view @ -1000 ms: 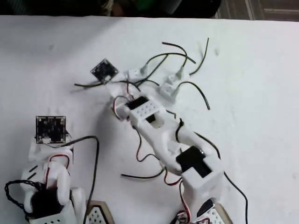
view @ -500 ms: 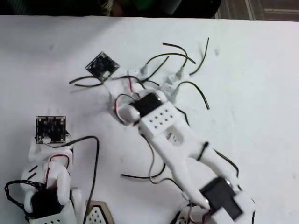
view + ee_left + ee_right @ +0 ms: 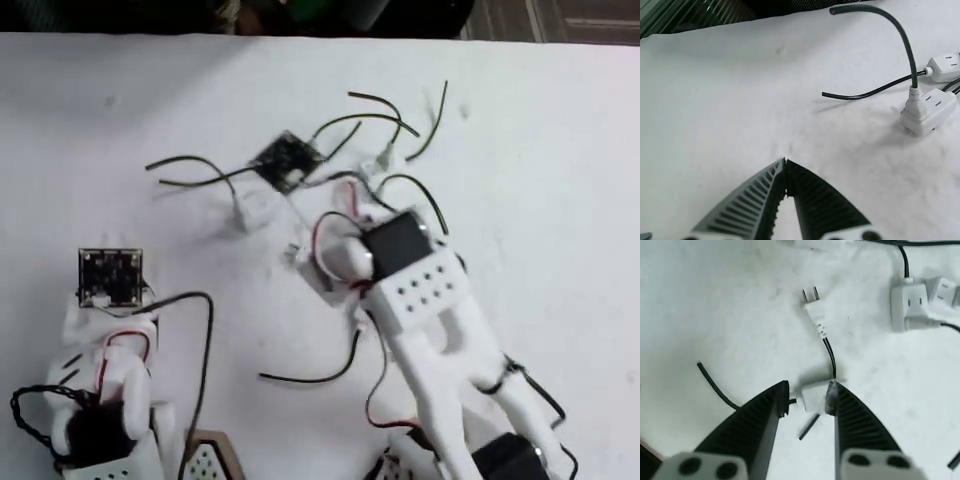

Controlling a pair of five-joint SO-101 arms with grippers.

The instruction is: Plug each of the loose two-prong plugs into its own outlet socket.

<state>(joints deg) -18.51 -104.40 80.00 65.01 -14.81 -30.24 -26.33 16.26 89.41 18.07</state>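
Two dark fingers of the right hand (image 3: 808,390) are apart, low in the middle of the right wrist view. A small white block (image 3: 814,397) sits between them on the white bench (image 3: 715,305). One finger (image 3: 834,397) touches the block. The other finger is just beside it, with a little gap.

A black wire (image 3: 830,357) runs from the block up the frame to the plug (image 3: 812,305). The plug is small and white, with two thin metal prongs at its end. It lies flat on the bench near the top middle of the frame, apart from any socket. At the upper right lies a white socket (image 3: 907,305) with two dark slots. A second white piece (image 3: 942,289) is right beside it. A loose wire end (image 3: 715,385) lies at the left, near the hand.

The left hand (image 3: 786,172) is at the bottom middle of the left wrist view. Its ribbed fingers are pressed together at the tips, and nothing is between them. Well away, at the right edge of that frame, lies a slotted socket (image 3: 930,107). It is white, with two slots on top. A curved wire (image 3: 902,35), thick and black, rises from its end. Just above it in the frame lies a far socket (image 3: 946,65), also white with two slots, and a thin wire (image 3: 870,90) runs left from it.

In the high view the left arm (image 3: 110,380) is at the lower left. The right arm (image 3: 440,320) comes up from the lower right to the middle, among the black wires.
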